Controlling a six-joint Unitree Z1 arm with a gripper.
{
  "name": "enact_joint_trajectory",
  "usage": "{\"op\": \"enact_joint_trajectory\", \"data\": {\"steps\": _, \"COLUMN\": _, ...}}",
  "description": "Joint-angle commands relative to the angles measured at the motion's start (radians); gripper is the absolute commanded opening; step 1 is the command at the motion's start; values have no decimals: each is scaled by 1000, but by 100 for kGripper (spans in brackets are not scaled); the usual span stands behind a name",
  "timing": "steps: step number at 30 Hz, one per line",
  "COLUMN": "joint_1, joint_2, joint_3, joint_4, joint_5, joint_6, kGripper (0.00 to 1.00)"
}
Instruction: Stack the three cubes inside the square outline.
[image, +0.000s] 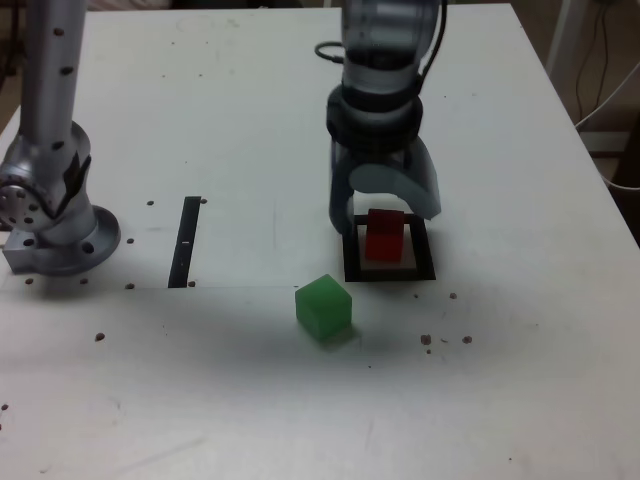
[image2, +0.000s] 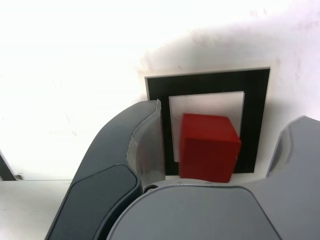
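A red cube (image: 384, 238) (image2: 207, 147) stands inside the black square outline (image: 391, 272) (image2: 207, 81), on its pale centre and toward the outline's near side. My gripper (image: 385, 214) (image2: 220, 142) hangs over it, open, with one finger on each side of the cube. In the wrist view a gap shows between the cube and each finger. A green cube (image: 323, 306) sits alone on the table, in front of the outline and toward the exterior view's left. It does not show in the wrist view.
A thin black strip (image: 186, 241) lies on the white table (image: 520, 380) at the exterior view's left. Further left stands a grey metal arm base (image: 52, 205). Cables (image: 610, 100) hang past the table's right edge.
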Motion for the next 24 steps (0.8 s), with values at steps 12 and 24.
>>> {"op": "enact_joint_trajectory", "data": {"steps": 12, "joint_1": 8, "joint_2": -68, "joint_3": 7, "joint_4": 26, "joint_5": 11, "joint_6": 30, "kGripper": 99}}
{"op": "enact_joint_trajectory", "data": {"steps": 24, "joint_1": 208, "joint_2": -112, "joint_3": -107, "joint_4": 224, "joint_5": 47, "joint_6": 335, "kGripper": 99}}
